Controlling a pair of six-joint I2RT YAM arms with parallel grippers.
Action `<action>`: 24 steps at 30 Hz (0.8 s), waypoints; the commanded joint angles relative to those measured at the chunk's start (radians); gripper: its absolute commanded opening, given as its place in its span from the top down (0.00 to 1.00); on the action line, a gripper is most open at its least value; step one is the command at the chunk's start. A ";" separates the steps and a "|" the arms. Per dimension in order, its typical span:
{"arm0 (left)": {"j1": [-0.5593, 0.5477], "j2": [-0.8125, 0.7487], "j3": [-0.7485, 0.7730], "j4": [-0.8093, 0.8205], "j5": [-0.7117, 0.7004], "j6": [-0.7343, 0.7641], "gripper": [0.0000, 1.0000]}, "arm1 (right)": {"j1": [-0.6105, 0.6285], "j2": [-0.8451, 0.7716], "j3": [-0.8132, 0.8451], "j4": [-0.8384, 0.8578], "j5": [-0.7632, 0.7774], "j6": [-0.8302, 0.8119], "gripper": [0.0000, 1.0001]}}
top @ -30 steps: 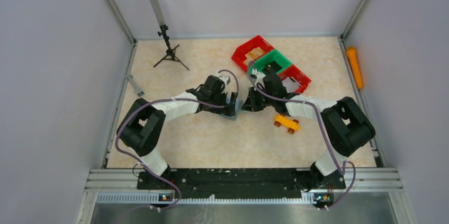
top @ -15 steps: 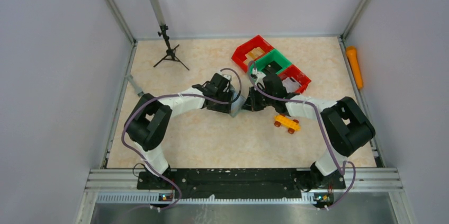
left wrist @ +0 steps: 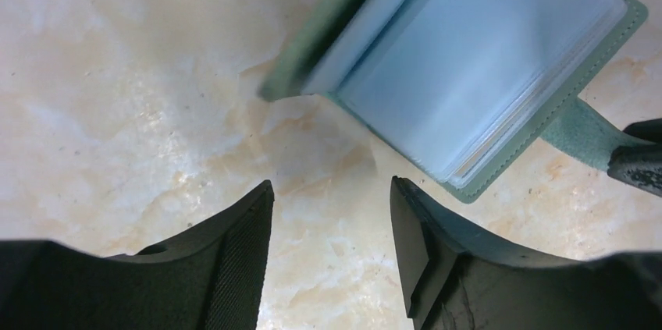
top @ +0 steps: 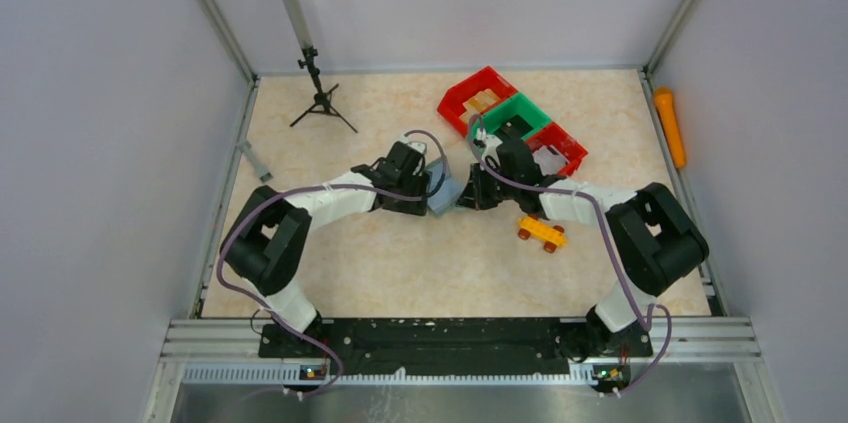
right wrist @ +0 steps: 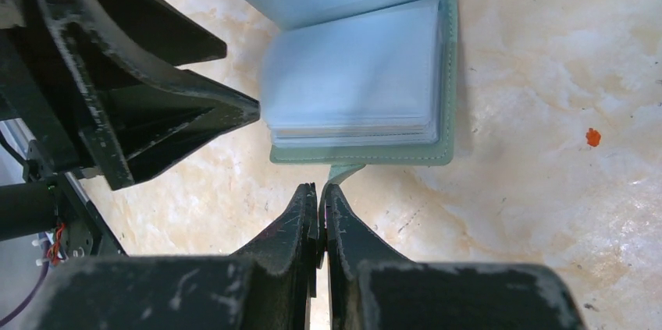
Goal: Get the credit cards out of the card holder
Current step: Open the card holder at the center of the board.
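So the holder [left wrist: 468, 72] has just flipped open, right pincer [right wrist: 321, 191] clamped on its tab [right wrist: 343, 172], left pincer [left wrist: 332, 186] narrowing but empty, cards look reachable next.

No readable text, label, brand or number shows on the card holder [left wrist: 476, 72] or elsewhere.

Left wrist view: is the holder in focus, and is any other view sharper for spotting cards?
Left wrist: the holder is soft, its raised cover smeared, while the table is clearer. Right wrist: the stitched near edge is sharp, the left side of the sleeves blurred. Top: in focus, but the holder is tiny there. No view shows what the sleeves hold.
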 commanded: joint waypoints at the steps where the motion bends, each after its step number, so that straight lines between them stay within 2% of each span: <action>1: 0.020 -0.102 -0.047 0.085 -0.010 -0.002 0.39 | -0.006 -0.052 0.007 0.039 -0.027 -0.003 1.00; 5: 0.034 -0.124 -0.075 0.125 -0.002 -0.002 0.38 | -0.006 -0.051 0.006 0.046 -0.043 -0.003 1.00; 12: 0.033 -0.223 -0.148 0.222 0.100 0.028 0.02 | -0.006 -0.056 0.006 0.045 -0.050 -0.003 1.00; 15: 0.034 -0.274 -0.194 0.279 0.113 0.045 0.01 | -0.006 -0.064 0.007 0.042 -0.068 -0.013 1.00; 18: 0.045 -0.274 -0.168 0.234 0.070 0.041 0.01 | -0.006 -0.058 0.015 0.030 -0.098 -0.026 1.00; 24: 0.114 -0.275 -0.190 0.300 0.176 0.029 0.01 | -0.006 -0.042 0.026 0.020 -0.131 -0.032 1.00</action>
